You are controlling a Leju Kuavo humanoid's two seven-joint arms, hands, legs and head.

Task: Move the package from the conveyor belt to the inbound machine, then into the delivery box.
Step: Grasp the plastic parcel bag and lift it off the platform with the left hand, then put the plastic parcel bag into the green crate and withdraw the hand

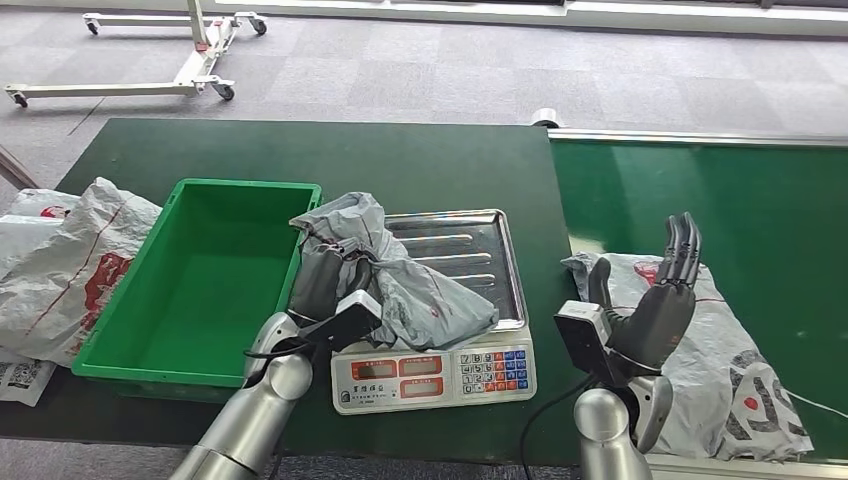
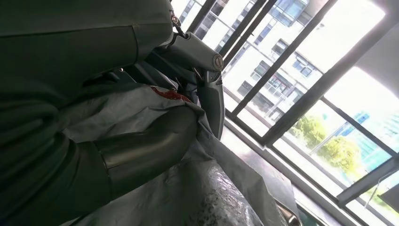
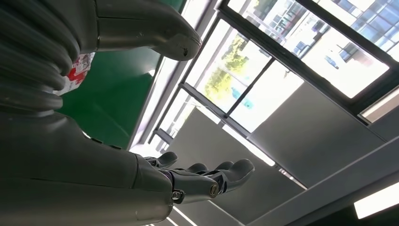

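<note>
Two hands show in the head view. The left hand (image 1: 325, 275) has its fingers closed around a crumpled grey package (image 1: 400, 275), which lies on the steel tray of the scale (image 1: 440, 375); the plastic hides most of those fingers. The right hand (image 1: 665, 290) hovers with fingers spread, holding nothing, above a second white bag (image 1: 735, 385) on the green conveyor belt (image 1: 700, 190). Beside the scale, a green box (image 1: 200, 280) sits on the dark table (image 1: 420, 160).

Left wrist view: fingers (image 2: 141, 150) press into grey plastic; windows lie behind.

Right wrist view: fingers (image 3: 211, 176) are extended and apart, under a ceiling and windows.
</note>
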